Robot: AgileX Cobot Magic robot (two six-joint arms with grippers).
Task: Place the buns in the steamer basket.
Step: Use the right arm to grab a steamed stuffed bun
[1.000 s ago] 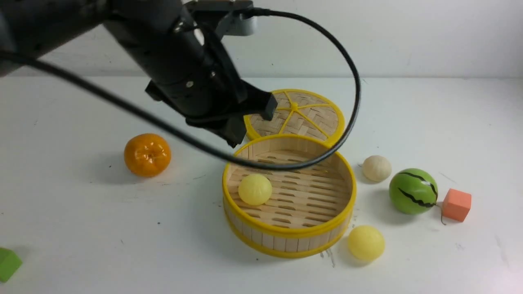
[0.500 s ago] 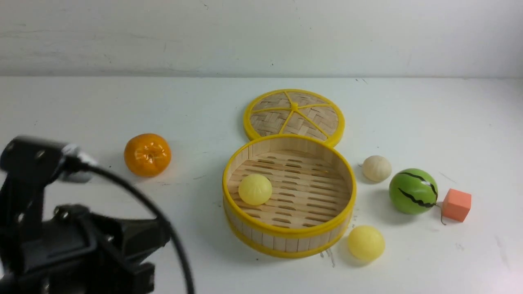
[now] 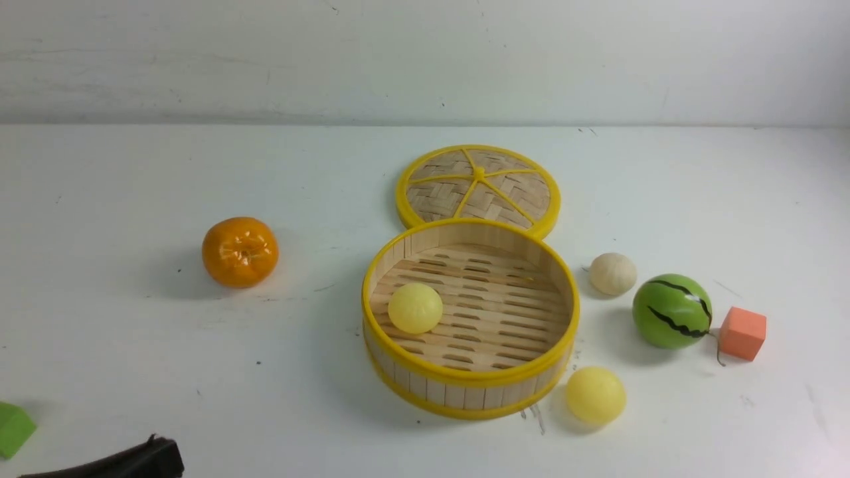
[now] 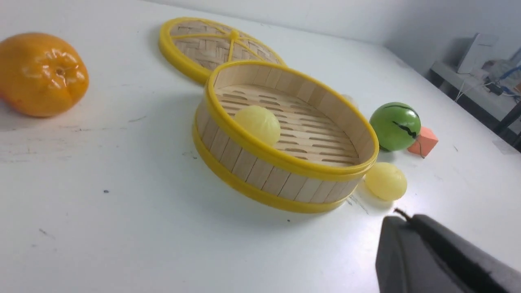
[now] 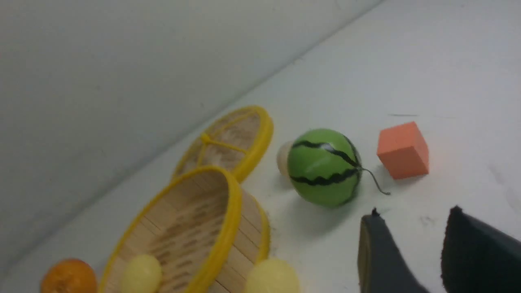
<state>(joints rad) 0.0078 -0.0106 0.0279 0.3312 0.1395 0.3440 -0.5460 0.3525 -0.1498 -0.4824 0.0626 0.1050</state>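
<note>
While neither holds anything | left end effector (image 4: 401, 228) closed | right end effector (image 5: 413, 228) parted partway

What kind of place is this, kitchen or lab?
Probably a lab test bench: scuffed white table, toy props like the striped watermelon ball and orange cube, plus a desk with cables behind.

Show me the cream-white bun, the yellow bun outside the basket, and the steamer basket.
cream-white bun (image 3: 612, 273), front view, centre of its rounded face
yellow bun outside the basket (image 3: 595, 395), front view, centre of the ball
steamer basket (image 3: 465, 396), front view, near slat wall
</note>
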